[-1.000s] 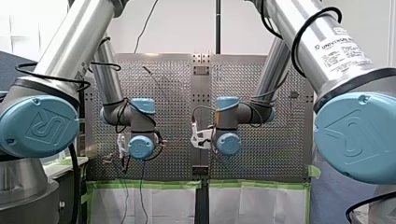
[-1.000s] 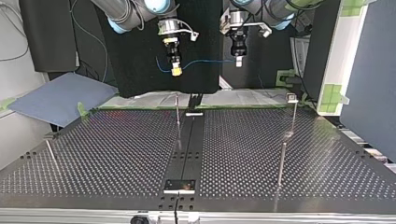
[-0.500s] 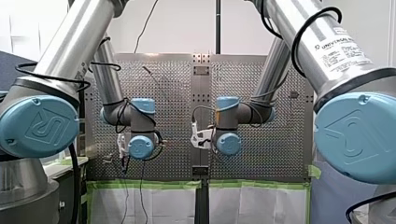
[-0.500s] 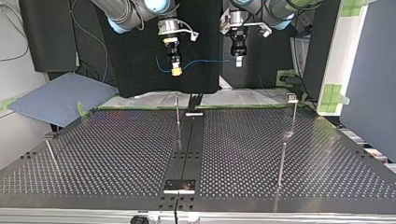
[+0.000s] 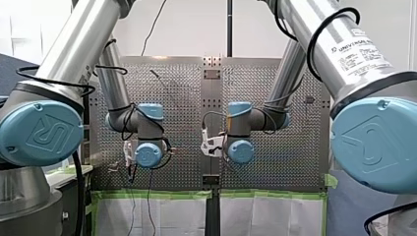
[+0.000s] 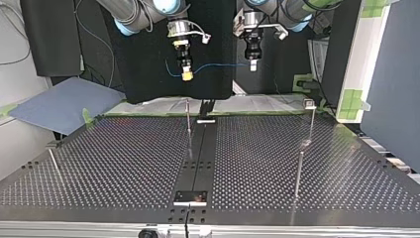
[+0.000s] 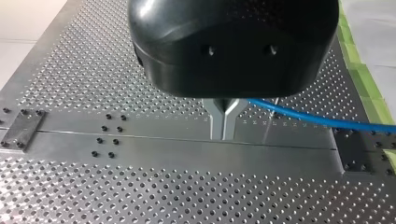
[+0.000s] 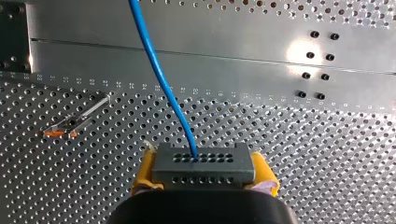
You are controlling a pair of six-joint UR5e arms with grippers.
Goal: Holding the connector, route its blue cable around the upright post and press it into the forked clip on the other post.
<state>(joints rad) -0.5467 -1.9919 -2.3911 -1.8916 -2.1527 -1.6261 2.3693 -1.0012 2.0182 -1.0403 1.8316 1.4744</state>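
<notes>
In the top view my right gripper [image 6: 187, 75], with yellow pads, hangs above the table's far edge, shut on a dark grey connector [image 8: 204, 165]. From the connector the blue cable [image 6: 223, 64] runs level across to my left gripper [image 6: 253, 65], whose metal fingers [image 7: 223, 122] are shut on it. The cable [image 7: 308, 120] leaves those fingers sideways. A thin upright post [image 6: 188, 120] stands below and between the grippers. Another post [image 6: 311, 123], at the top view's right, carries a small clip head [image 6: 309, 103]. Both grippers are well above the posts.
A third post [image 6: 297, 173] stands nearer the camera at the top view's right, and a leaning rod [image 6: 53, 162] at its left. A dark centre rail [image 6: 200, 153] splits the perforated table [image 6: 124, 163]. A blue-grey sheet [image 6: 64, 101] lies beyond the far left corner.
</notes>
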